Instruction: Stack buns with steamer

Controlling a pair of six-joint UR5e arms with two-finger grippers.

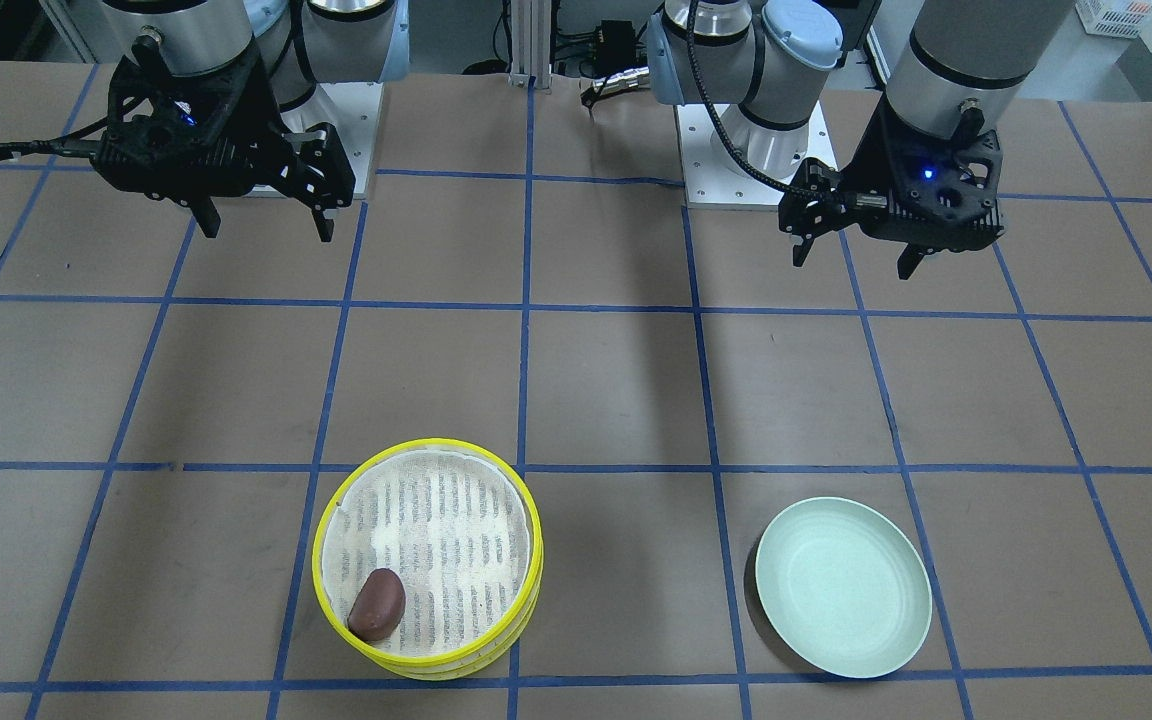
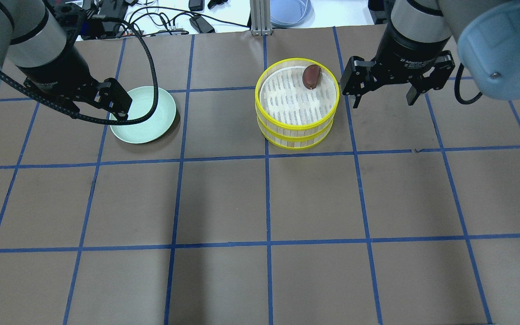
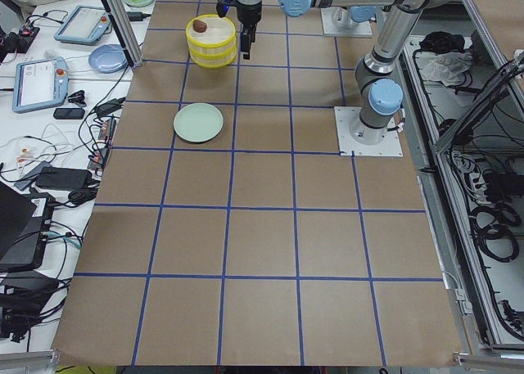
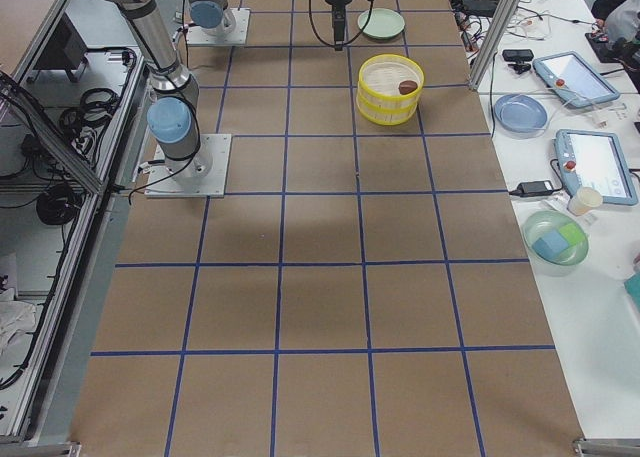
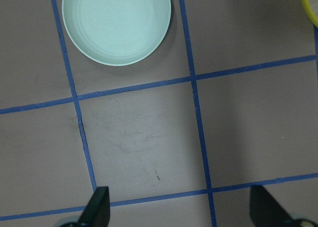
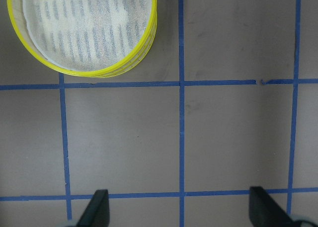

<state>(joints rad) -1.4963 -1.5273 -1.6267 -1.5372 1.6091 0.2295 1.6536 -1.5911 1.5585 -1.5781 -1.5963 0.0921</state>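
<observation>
The steamer's two yellow-rimmed trays [image 1: 428, 560] stand stacked one on the other; they also show in the overhead view [image 2: 295, 108] and the right wrist view [image 6: 82, 28]. The dark reddish-brown bun [image 1: 377, 604] lies on the gauze of the top tray, near its rim [image 2: 312, 76]. The cream-white bun is hidden. My right gripper [image 1: 266, 232] hangs open and empty above the table beside the stack [image 2: 383, 103]. My left gripper [image 1: 852, 262] is open and empty, up over the table on the robot's side of the plate.
A pale green plate [image 1: 843, 587] lies with nothing on it to the left of the stack in the overhead view [image 2: 142, 115] and at the top of the left wrist view [image 5: 117, 23]. Blue tape lines grid the brown table.
</observation>
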